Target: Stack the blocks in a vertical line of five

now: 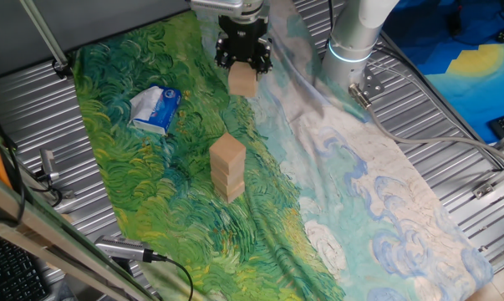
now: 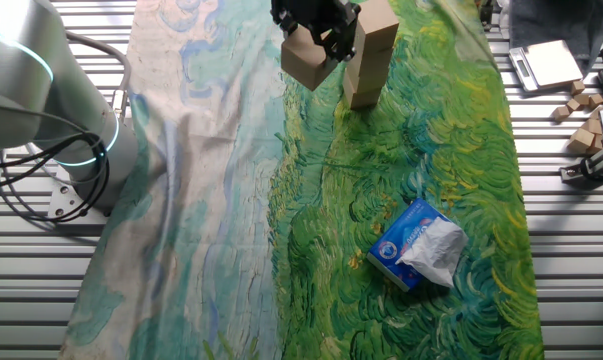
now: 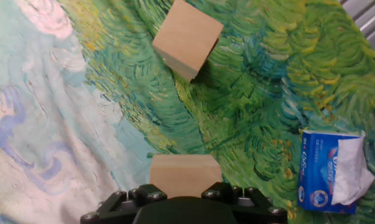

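In one fixed view we see a painted green-blue cloth (image 1: 335, 167) over the ribbed table; our gripper (image 1: 243, 67) is clamped on a block (image 1: 242, 81), held in the air behind the stack (image 1: 227, 167). In the other fixed view a tissue packet (image 2: 418, 243) lies well apart. In the hand view the stack's top (image 3: 187, 38) sits ahead.

Both fixed views look down on the counter (image 1: 452, 125) from opposite sides. The hand view looks straight down, nearer. All share the block stack (image 1: 227, 166).
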Robot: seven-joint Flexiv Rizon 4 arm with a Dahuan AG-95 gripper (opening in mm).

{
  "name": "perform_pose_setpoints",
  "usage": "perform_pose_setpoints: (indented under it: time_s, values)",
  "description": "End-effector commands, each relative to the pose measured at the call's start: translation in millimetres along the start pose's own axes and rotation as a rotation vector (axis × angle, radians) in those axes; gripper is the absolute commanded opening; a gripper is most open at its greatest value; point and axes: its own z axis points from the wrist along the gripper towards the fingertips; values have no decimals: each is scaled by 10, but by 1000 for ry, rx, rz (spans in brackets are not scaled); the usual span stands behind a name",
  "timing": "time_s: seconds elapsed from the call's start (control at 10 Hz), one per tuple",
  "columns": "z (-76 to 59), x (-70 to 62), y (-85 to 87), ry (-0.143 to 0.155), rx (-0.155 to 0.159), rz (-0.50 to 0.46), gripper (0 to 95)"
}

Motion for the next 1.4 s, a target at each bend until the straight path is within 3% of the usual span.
perform_pose_setpoints:
  time_s: [0.1, 0.4, 0.5, 0.7, 0.9, 1.2, 1.4]
  values:
    - [-1, -22, -8, 10, -6, -4, 0]
    - [-1, -22, -8, 14, -11, 1, 0]
    - [-18, -76, -10, 18, -9, 9, 0]
    - [-59, -304, 48, 46, 6, 24, 0]
    - [-20, -475, 89, 47, 6, 31, 0]
    - [-57, -627, 164, 70, 19, 36, 0]
    - [-68, -682, 194, 66, 7, 27, 0]
